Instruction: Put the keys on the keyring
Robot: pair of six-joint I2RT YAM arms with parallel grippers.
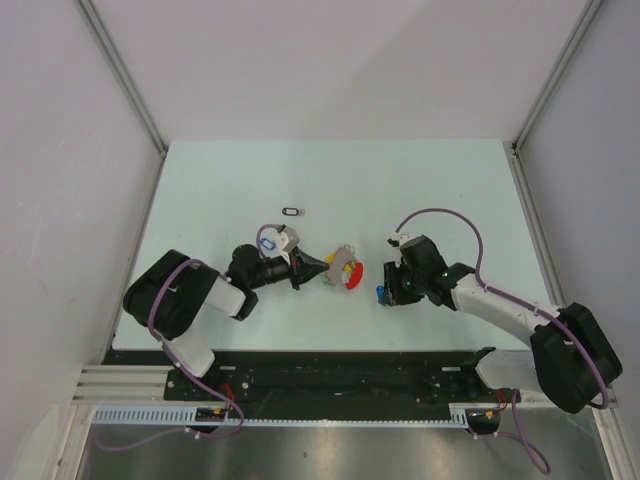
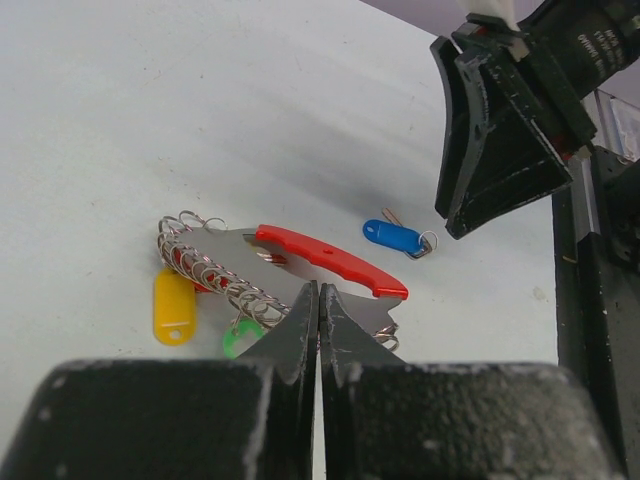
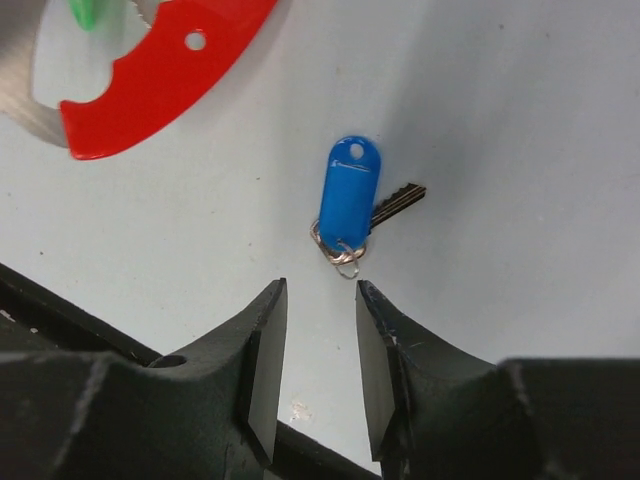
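The keyring [image 2: 330, 258] is held up above the table, showing a red curved band, a grey metal plate, a coil of small rings, a yellow tag [image 2: 173, 305] and a green tag [image 2: 240, 338]. My left gripper [image 2: 320, 292] is shut, its tips pinching the edge of the keyring's plate; from above it [image 1: 318, 268] meets the keyring [image 1: 345, 271] from the left. A blue-tagged key [image 3: 348, 200] lies flat just ahead of my right gripper [image 3: 320, 300], which is open and holds nothing. The blue-tagged key [image 2: 392, 237] rests to the right of the red band.
A black-tagged key [image 1: 292, 211] lies alone farther back on the pale table [image 1: 450, 190]. My right gripper [image 1: 390, 286] hovers close to the keyring's right side. White walls enclose the table on three sides.
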